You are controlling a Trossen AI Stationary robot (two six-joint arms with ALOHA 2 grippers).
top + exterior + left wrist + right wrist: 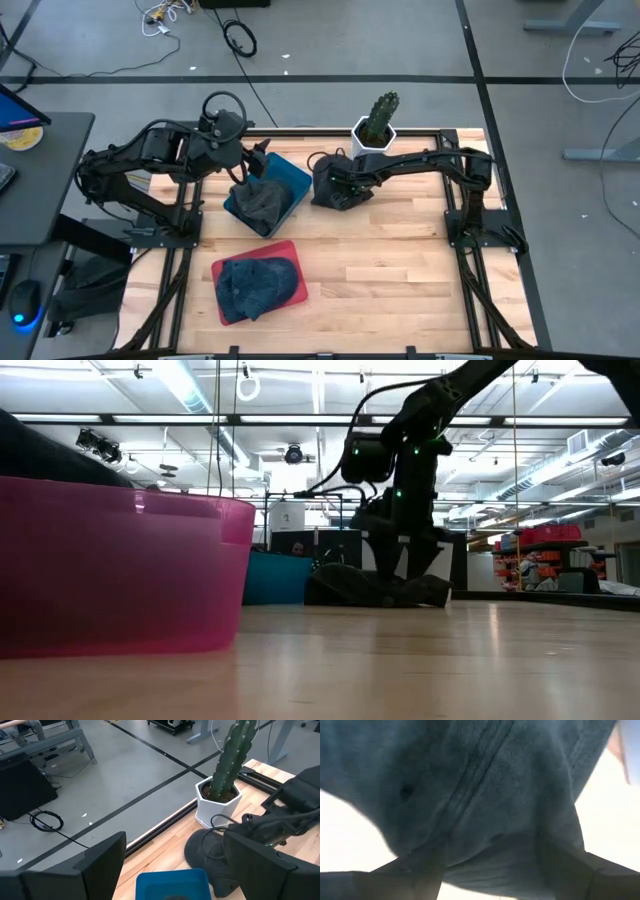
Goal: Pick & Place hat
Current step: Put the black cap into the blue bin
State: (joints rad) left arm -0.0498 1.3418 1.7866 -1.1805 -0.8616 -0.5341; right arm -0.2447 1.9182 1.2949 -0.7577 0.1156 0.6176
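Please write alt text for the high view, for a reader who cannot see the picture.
Seen from above, the right gripper is low over a dark hat on a wooden table, beside a potted cactus. The left gripper hangs open over a blue bin holding a grey hat; a red bin holds a blue hat.

No legible text or labels.

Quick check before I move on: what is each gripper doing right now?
Left gripper: open, empty, above the blue bin.
Right gripper: open, fingers down around a dark hat on the table, not clamped.
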